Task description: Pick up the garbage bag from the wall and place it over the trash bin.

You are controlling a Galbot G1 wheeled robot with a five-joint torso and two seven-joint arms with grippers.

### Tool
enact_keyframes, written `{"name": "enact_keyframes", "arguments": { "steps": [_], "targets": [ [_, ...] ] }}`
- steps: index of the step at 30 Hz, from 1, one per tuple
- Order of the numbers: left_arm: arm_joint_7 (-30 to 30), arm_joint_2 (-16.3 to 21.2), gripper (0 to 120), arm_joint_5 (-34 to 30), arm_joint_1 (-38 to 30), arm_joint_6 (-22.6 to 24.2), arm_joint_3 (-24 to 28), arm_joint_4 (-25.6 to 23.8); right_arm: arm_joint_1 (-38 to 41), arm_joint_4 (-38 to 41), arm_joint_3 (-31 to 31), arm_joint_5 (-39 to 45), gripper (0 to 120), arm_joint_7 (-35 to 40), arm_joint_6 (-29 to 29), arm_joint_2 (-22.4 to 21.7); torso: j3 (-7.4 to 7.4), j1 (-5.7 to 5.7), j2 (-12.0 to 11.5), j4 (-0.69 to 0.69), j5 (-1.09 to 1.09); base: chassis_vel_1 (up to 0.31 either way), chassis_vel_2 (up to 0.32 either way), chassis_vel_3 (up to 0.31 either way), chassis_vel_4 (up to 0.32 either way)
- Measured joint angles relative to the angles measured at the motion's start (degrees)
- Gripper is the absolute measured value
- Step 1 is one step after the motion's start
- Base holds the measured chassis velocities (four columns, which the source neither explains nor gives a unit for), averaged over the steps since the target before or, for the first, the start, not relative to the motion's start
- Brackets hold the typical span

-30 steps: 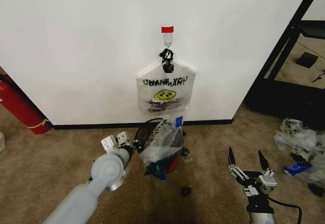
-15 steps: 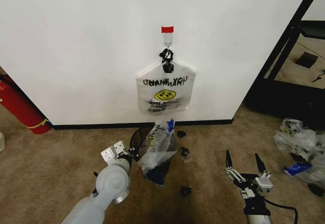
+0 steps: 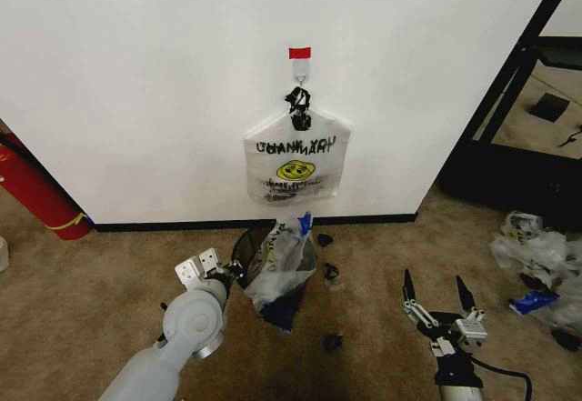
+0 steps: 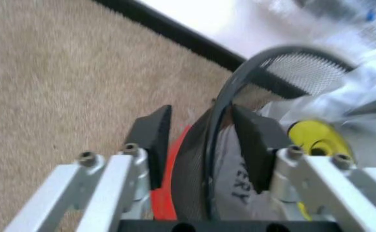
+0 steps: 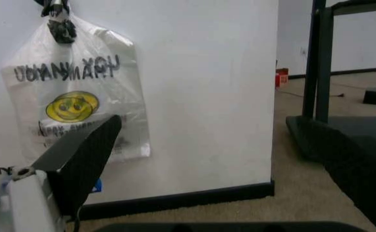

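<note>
2 tools — left tool (image 4: 201, 145) astride round wire-mesh trash bin (image 3: 247, 248) rim under crinkly garbage bag (image 3: 284, 265); right tool (image 3: 436, 296) splayed wide.

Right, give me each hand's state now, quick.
Left hand: open, fingers on either side of the trash bin rim, not clamped.
Right hand: open, empty, high over the carpet to the bin's right.
</note>
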Motion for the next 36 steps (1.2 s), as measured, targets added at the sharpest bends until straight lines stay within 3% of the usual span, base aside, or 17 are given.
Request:
{"name": "enact_keyframes", "arguments": {
  "steps": [2, 8, 10, 16, 18, 21, 22, 23, 25, 28, 31, 34, 36],
  "targets": [
    [0.01, 0.15, 45, 0.05, 0.1, 0.2, -0.24, -0.5, -0.02, 0.1, 0.01, -0.02, 100, 0.06, -0.11, -0.09, 0.0, 0.0, 0.0, 0.0, -0.01, 0.0, 0.0, 0.0, 0.0],
    [2.21, 3.88, 72, 3.62, 2.13, 1.16, -2.77, -7.24, 0.42, 0.75, -0.48, -1.04, 100, 2.81, -3.61, 0.01, 0.0, 0.0, 0.0, 0.01, 0.0, 0.0, 0.0, 0.0, 0.0],
    [2.86, 4.45, 75, 4.35, 2.67, 1.17, -2.99, -8.33, 0.53, 0.97, -0.83, -1.12, 100, 3.76, -4.93, 0.08, 0.0, 0.0, 0.0, -0.01, 0.0, 0.0, 0.0, 0.0, 0.0],
    [12.53, 6.62, 98, 16.55, 11.24, -0.81, -6.98, -15.03, 4.46, 5.82, -5.79, -0.64, 100, 13.02, -22.17, -3.13, 0.0, 0.0, 0.0, 0.03, -0.01, 0.0, 0.0, 0.0, 0.0],
    [13.32, 6.7, 99, 17.46, 11.72, -1.2, -7.19, -15.18, 5.04, 6.35, -6.35, -0.29, 100, 13.66, -23.59, -3.65, 0.0, 0.0, 0.0, 0.03, 0.0, 0.0, 0.0, 0.0, 0.0],
    [19.04, 8.25, 100, 23.1, 11.9, -4.15, -5.89, -15.06, 9.81, 11.11, -8.65, 5.53, 100, 16.31, -34.79, -7.64, 0.0, 0.0, 0.0, 0.05, -0.01, 0.0, 0.0, 0.0, 0.0],
    [20.14, 8.82, 100, 24.27, 11.11, -4.86, -4.72, -14.77, 10.81, 11.93, -8.69, 7.67, 100, 16.72, -37.13, -8.38, 0.0, 0.0, 0.0, 0.02, 0.0, 0.0, 0.0, 0.0, 0.0],
    [21.5, 9.23, 100, 26.41, 10.75, -5.79, -3.78, -14.72, 12.82, 12.37, -9.15, 11.56, 100, 17.34, -40.03, -9.85, 0.0, 0.0, 0.0, -0.11, -0.02, 0.0, 0.0, 0.0, 0.0],
    [22.03, 9.2, 100, 27.88, 10.95, -6.26, -3.57, -14.87, 14.25, 12.37, -9.58, 13.82, 100, 17.48, -41.54, -10.92, 0.0, 0.0, 0.0, -0.07, -0.02, 0.0, 0.0, 0.0, 0.0],
    [22.94, 8.47, 100, 30.85, 12.62, -7.02, -3.82, -16.17, 20.58, 11.04, -13.01, 21.0, 100, 17.33, -46.18, -15.96, 0.0, 0.0, 0.0, 0.05, -0.02, 0.0, 0.0, 0.0, 0.0],
    [23.28, 7.9, 100, 32.49, 13.52, -7.38, -4.11, -16.64, 25.49, 8.91, -16.61, 24.91, 100, 17.3, -49.1, -17.98, 0.0, 0.0, 0.0, 0.04, 0.01, 0.0, 0.0, 0.0, 0.0],
    [23.25, 7.64, 100, 32.72, 13.64, -7.39, -4.22, -16.66, 29.51, 7.36, -19.62, 27.48, 100, 17.71, -52.05, -18.13, 0.0, 0.0, 0.0, -0.01, 0.0, 0.0, 0.0, 0.0, 0.0],
    [23.08, 7.72, 100, 32.72, 13.39, -7.38, -4.31, -16.66, 35.76, 4.42, -24.36, 29.01, 100, 19.08, -55.76, -17.3, 0.01, 0.01, 0.0, 0.02, 0.01, 0.0, 0.0, 0.0, 0.0]
  ]
}}
